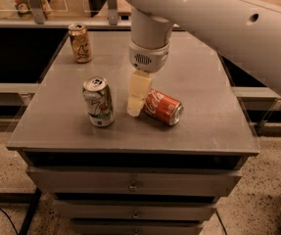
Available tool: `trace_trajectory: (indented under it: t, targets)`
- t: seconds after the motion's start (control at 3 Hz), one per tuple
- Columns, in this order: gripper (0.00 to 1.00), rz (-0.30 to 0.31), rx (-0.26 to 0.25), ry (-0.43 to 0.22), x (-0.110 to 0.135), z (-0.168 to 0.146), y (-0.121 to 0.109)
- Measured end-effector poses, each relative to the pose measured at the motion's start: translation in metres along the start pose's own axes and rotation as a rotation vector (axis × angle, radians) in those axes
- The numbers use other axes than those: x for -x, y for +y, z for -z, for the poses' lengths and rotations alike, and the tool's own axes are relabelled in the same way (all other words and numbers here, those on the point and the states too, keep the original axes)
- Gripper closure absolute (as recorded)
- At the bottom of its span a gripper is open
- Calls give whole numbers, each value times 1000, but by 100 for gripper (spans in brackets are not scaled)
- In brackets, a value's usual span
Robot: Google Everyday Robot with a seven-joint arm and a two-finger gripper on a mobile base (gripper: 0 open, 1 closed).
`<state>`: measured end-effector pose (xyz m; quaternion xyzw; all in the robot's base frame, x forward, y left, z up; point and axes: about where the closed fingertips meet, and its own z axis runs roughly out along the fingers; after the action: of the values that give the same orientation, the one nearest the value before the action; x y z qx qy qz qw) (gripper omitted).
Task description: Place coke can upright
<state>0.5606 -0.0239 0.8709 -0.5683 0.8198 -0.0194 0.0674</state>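
This looks to me like a work room, maybe a robot lab or an office, not a home. The gray metal drawer cabinet (218, 131) in front of me is plain, and its drawers have small round knobs (132, 185). The floor (257, 199) is hard and speckled, like in a big building. Long gray ledges (8, 88) run off to both sides. My gripper (135, 106) hangs low over the cabinet top, just beside the coke can (162, 106) lying there.
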Motion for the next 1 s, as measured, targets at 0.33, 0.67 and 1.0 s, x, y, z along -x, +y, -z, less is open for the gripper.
trace_trajectory:
  t: [0.33,0.67,1.0]
  targets:
    - [0,-75,-26,12,4,-3,-6]
    - [0,-144,-34,40,3,-16,-10]
    - [0,-216,-22,71,-7,-35,-13]
